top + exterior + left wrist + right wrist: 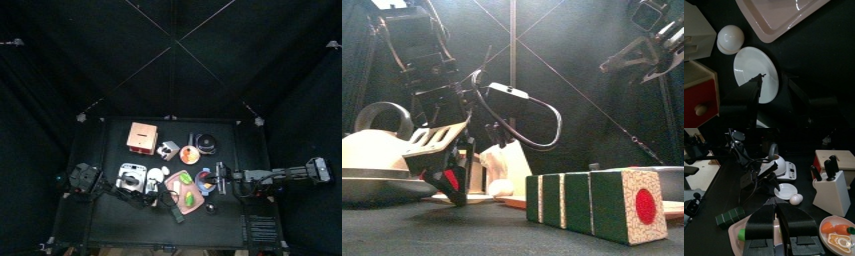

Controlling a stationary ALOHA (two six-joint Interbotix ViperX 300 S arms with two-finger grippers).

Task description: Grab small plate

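The small white round plate (754, 67) lies flat on the black table, and it also shows in the right wrist view (786, 189). My left gripper (774, 77) hovers low over the plate's near rim. It is open, with one jaw tip over the plate and the other just outside the rim. It does not hold the plate. In the front view the left gripper (460, 165) hangs down at the left. My right gripper (776, 208) is shut and empty, resting back at the right side of the table (214, 182).
A white egg (731, 39) lies beside the plate, with a pink tray (784, 15) beyond it and a wooden toy with a red drawer (699, 92) close by. A kettle (777, 165), a knife block (832, 178) and a green striped block (596, 205) also stand around.
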